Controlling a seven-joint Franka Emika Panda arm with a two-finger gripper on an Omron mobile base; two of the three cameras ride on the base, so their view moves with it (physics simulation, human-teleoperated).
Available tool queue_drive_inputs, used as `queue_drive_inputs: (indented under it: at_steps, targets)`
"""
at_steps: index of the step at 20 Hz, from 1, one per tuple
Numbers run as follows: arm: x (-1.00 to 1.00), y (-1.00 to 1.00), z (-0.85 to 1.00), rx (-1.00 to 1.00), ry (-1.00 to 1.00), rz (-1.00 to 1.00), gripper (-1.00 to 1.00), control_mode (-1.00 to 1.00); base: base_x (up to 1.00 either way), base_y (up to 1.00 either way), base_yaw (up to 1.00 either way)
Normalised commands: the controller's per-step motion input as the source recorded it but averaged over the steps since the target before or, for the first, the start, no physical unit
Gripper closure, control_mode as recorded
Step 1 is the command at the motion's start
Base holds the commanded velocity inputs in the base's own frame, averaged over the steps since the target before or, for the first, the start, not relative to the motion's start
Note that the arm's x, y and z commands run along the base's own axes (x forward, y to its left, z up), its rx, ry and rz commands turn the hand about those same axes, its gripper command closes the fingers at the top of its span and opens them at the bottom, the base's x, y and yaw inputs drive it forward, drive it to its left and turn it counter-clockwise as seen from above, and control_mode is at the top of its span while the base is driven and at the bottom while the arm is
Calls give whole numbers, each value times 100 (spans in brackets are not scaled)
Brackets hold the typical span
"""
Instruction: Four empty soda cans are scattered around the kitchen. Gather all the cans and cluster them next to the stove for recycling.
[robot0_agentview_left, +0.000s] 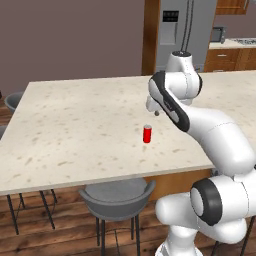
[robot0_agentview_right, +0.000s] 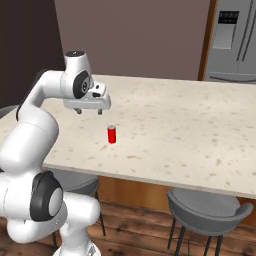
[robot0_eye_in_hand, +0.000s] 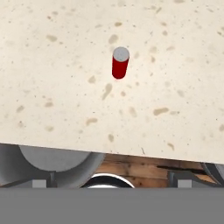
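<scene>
One red soda can (robot0_agentview_left: 147, 134) with a silvery top stands upright on the speckled beige island counter (robot0_agentview_left: 75, 120), near its front edge. The same can (robot0_agentview_right: 112, 134) shows in the right base view, and the hand view looks down on it (robot0_eye_in_hand: 120, 62). My gripper (robot0_agentview_right: 89, 111) hangs open above the counter, a little in front of the can, on my side of it, with nothing between its fingers. From the left base view the gripper (robot0_agentview_left: 153, 112) is just above and right of the can. The stove (robot0_agentview_left: 246, 41) is far off on the back counter at the right.
Grey stools (robot0_agentview_left: 117, 200) (robot0_agentview_right: 207, 210) are tucked under the counter's front edge. A steel fridge (robot0_agentview_left: 182, 30) stands behind the island. The counter (robot0_agentview_right: 175, 125) stretches wide on both sides of the can; wooden floor lies below.
</scene>
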Motion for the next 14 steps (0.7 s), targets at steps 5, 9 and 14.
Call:
queue_drive_inputs:
  at_steps: [5, 9, 14]
  targets:
    - [23, 0, -18, 0, -1, 0, -100, -100, 0, 0, 0]
    - [25, 0, -17, 0, 0, 0, -100, -100, 0, 0, 0]
    - [26, 0, -16, 0, 0, 0, -100, -100, 0, 0, 0]
